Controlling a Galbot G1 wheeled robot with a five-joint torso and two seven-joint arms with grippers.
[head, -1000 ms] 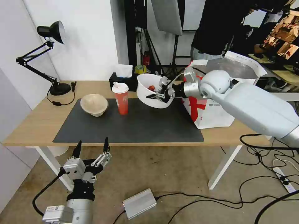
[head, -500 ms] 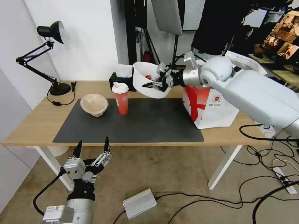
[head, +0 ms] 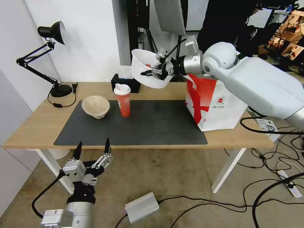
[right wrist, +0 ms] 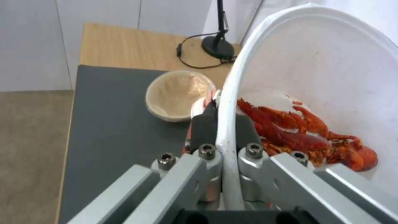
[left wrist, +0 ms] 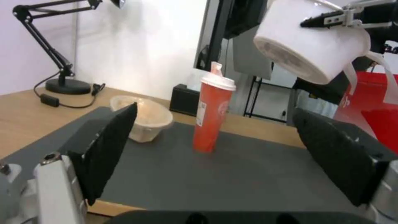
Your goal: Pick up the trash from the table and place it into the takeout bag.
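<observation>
Nearest me, my left gripper [head: 91, 148] hangs in front of the table's front edge, its two black fingers [left wrist: 108, 146] spread wide with nothing between them.

On the table [head: 38, 123], the dark grey mat [head: 142, 126] carries the beige pulp bowl [head: 95, 106], tipped a little so its mouth faces partly toward me, and just beside it the red paper cup [head: 123, 99], standing upright with its long axis vertical and the white lid on top. The takeout bag [head: 218, 109] stands at the mat's right end, a red side panel turned toward me; my right arm crosses over its top and hides the opening.

Above the table's back edge, my right gripper [head: 151, 72] is clamped on the rim of the large white round bowl [head: 144, 71], one finger inside the wall and one outside. The bowl is in the air and tilted, its mouth facing up and toward me and its base pointing down and left toward the black tissue box [head: 122, 84]. In the right wrist view red crayfish shells [right wrist: 298, 130] lie against the lower inner wall; the bowl's far rim runs out of that picture.

Compared with a second ago, the bowl has risen from just over the mat to well clear of the tissue box, and has shifted slightly left.
</observation>
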